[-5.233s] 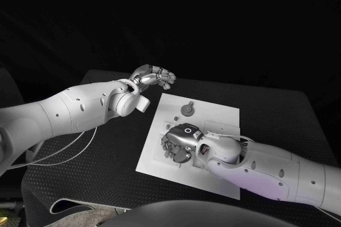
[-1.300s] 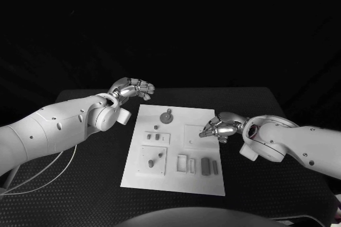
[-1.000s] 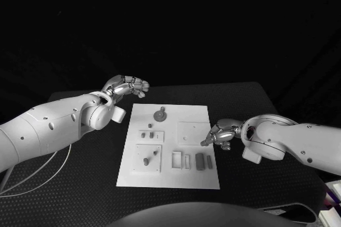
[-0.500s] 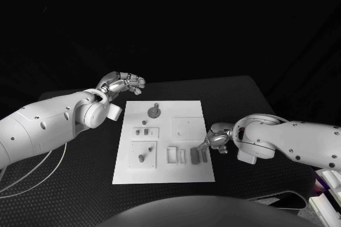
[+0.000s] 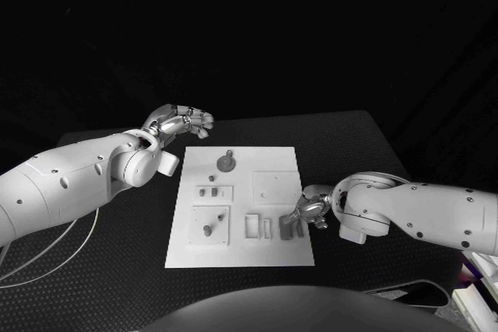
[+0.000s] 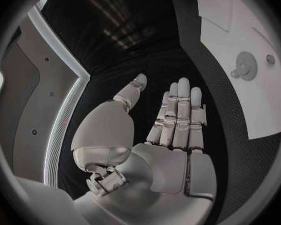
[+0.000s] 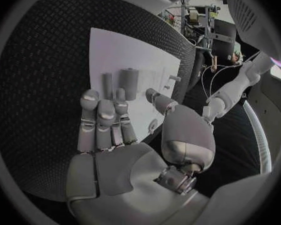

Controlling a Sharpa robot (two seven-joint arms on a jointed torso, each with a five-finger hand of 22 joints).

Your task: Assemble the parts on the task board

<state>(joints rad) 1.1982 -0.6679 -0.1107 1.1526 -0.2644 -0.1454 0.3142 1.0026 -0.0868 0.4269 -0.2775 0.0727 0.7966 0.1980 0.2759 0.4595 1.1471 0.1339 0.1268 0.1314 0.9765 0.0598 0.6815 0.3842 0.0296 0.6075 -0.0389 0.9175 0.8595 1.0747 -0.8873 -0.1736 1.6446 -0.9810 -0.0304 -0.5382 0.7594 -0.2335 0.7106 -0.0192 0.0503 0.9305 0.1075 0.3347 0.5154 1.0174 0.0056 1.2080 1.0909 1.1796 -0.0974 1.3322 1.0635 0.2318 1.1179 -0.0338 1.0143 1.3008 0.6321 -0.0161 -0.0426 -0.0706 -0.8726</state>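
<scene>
The white task board (image 5: pixel 239 254) lies mid-table. On it are a round grey disc with a peg (image 5: pixel 227 160), small pieces in a recessed plate (image 5: pixel 211 193), a piece on a square plate (image 5: pixel 211 227) and two dark grey blocks (image 5: pixel 291 227) near its right edge. My right hand (image 5: pixel 309 212) hovers at that edge beside the blocks, holding nothing. In the right wrist view its fingers (image 7: pixel 102 116) stretch toward the blocks (image 7: pixel 128 82) on the board (image 7: pixel 134 50). My left hand (image 5: pixel 178 121) is raised off the board's far left corner, empty, fingers straight (image 6: pixel 178 115).
The board rests on a black textured mat (image 5: pixel 135 238). A white cable (image 5: pixel 62 249) loops over the table at the left under my left arm. Light slots (image 5: pixel 260 227) sit beside the dark blocks. The round disc (image 6: pixel 246 65) appears in the left wrist view.
The camera has shifted. My right hand has moved from the square plate across the board to the dark grey blocks. My left hand stays raised off the far left corner.
</scene>
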